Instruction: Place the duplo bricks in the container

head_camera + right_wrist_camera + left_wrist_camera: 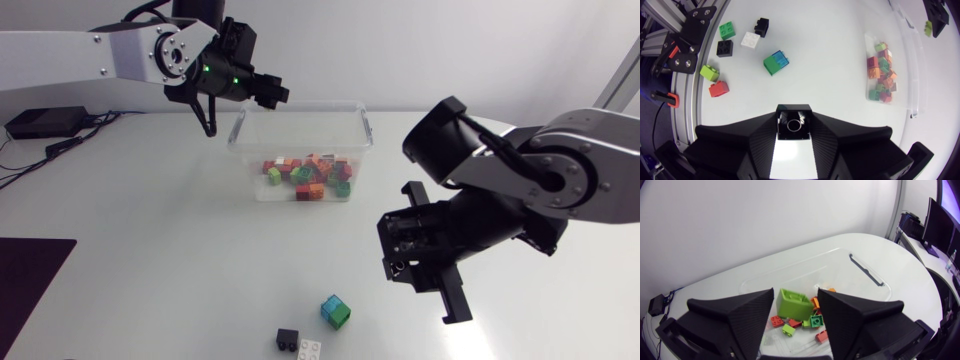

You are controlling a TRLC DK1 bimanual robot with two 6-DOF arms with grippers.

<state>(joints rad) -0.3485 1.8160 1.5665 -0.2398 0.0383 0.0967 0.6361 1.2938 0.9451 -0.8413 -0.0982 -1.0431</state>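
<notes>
**Container** (300,108): clear tub, far centre of the table, open at the top. It holds a pile (308,175) of red, orange and green bricks, too tangled for an exact count.

**Left gripper** (796,294): over the container's far-left corner, open around the released brick (792,305), a lime green one. The brick is above the tub and has just been let go.

**Right gripper** (430,255): right of centre, nearer than the container. Its fingers are spread wide with nothing between them.

**Loose bricks**, near side of the table, well apart from the container:
- blue-green block (776,62)
- white brick (749,39)
- black brick (761,26), just beside the white one
- second black brick (724,47)
- green brick (727,29)
- lime brick (710,72), close to the table's edge
- red brick (718,88), close to the table's edge

**Progress**, as a judgement: well over half done. Most bricks are in the tub and one is about to go in. Seven visible pieces are left to fetch, and the right gripper is the closer to them.
</notes>
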